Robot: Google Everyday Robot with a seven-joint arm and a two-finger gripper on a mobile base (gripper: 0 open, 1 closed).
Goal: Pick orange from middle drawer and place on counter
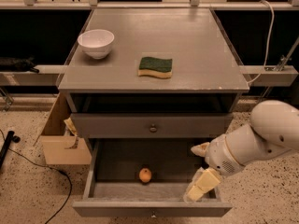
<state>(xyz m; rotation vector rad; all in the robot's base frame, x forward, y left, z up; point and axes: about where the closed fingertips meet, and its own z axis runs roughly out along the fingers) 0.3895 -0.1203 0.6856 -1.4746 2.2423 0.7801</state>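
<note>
The orange (145, 175) lies on the floor of the open middle drawer (152, 208), near its centre and towards the front. My gripper (190, 172) hangs over the right end of the drawer, to the right of the orange and apart from it. Its cream fingers (202, 185) stand apart and hold nothing. The counter (196, 41) is the grey top of the cabinet above.
A white bowl (96, 42) stands at the counter's left rear and a green-and-yellow sponge (155, 66) lies near its middle. A shut drawer front with a knob (153, 128) sits above the open drawer. A cardboard box (63, 146) stands left of the cabinet.
</note>
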